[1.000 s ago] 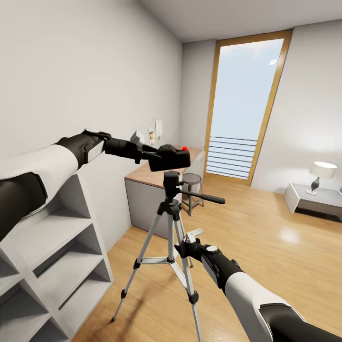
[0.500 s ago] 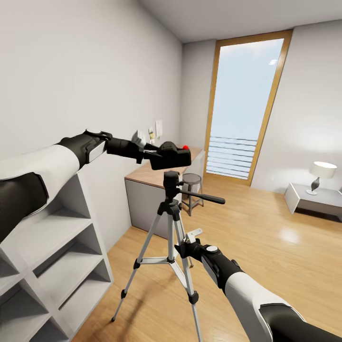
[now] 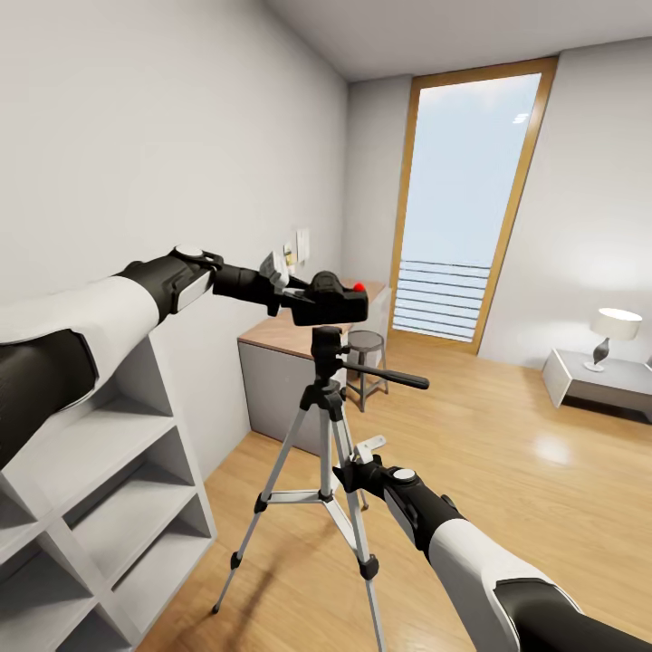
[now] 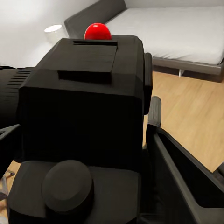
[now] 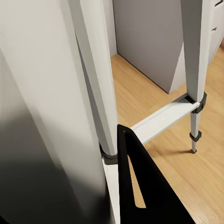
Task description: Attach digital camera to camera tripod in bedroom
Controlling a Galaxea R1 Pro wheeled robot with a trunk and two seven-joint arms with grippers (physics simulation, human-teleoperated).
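Left gripper (image 3: 294, 294) is clamped on the digital camera (image 3: 330, 302), holding it just above the camera tripod (image 3: 328, 426) head, w/ a thin gap showing. Right gripper (image 3: 349, 473) is closed around a tripod leg, mid-height. Tripod stands on the wood floor (image 3: 507, 471) near the desk (image 3: 290, 349) and white shelf (image 3: 109, 489).

Both arms are glossy white shells with black elbow and wrist sections; right wrist (image 3: 405, 474) has a small round silver cap, lower middle.
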